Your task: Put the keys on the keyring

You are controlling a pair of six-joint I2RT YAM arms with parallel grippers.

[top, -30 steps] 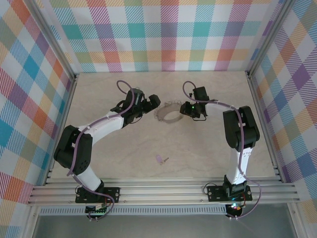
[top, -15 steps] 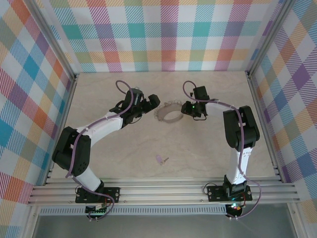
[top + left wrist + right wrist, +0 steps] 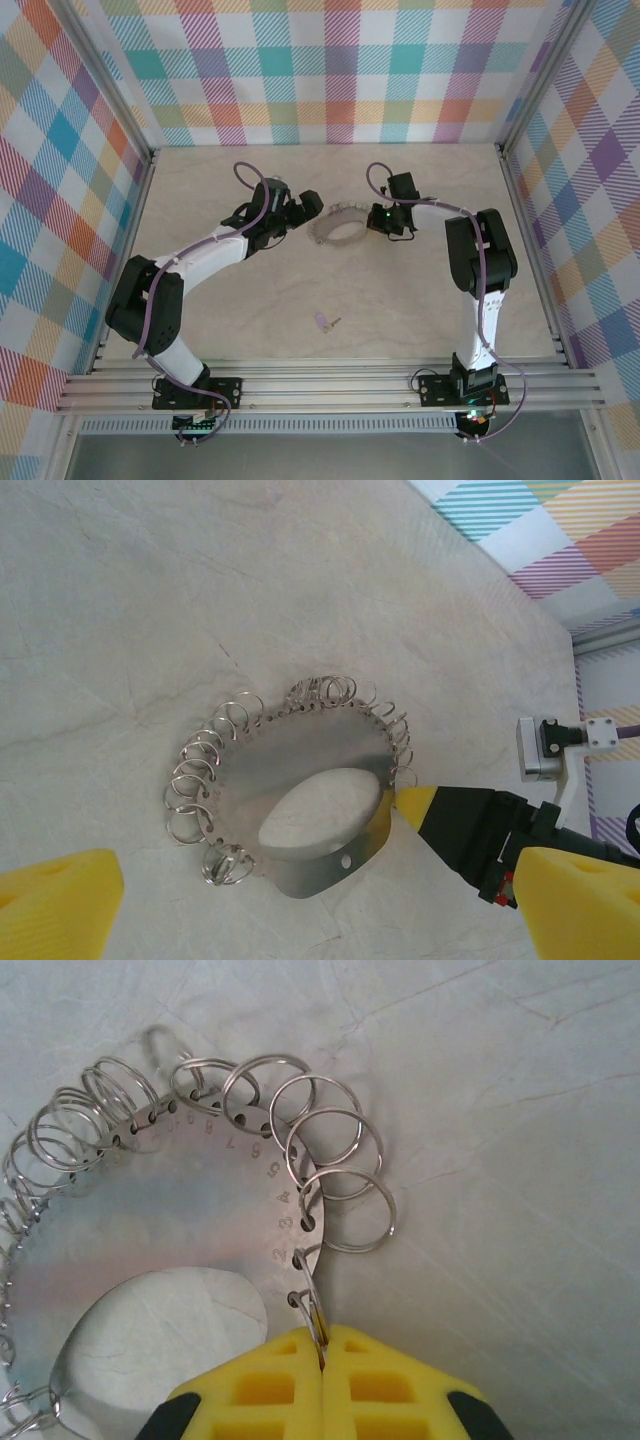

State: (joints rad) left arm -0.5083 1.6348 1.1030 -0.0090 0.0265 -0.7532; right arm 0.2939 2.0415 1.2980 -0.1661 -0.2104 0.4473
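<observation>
From above, the keyring [image 3: 338, 228] lay flat on the table [image 3: 420, 300]. The left gripper [image 3: 308, 208] hung just left of the keyring, its fingers spread wide with nothing in them. The right gripper [image 3: 373, 221] met the keyring's right rim. The key [image 3: 322, 321], lilac-headed, lay well apart from the keyring on the side nearer the arm bases, and neither gripper touched it.

In the left wrist view, the keyring [image 3: 300, 770] was a flat metal band around an oval opening, fringed with small rings [image 3: 195, 780]. The left gripper's yellow fingers [image 3: 55, 905] stood far apart, one on either side of the view, gripping nothing. The right gripper [image 3: 410, 800] touched the keyring's edge tip-first.

In the right wrist view, the right gripper [image 3: 322, 1355] had its fingers pressed together, pinching the wire of one of the small rings [image 3: 340, 1200] at the rim of the keyring [image 3: 150, 1220].

The task looked barely begun. The pinch seemed only to steady the keyring. The key remained to be picked up, carried over and worked onto a ring.
</observation>
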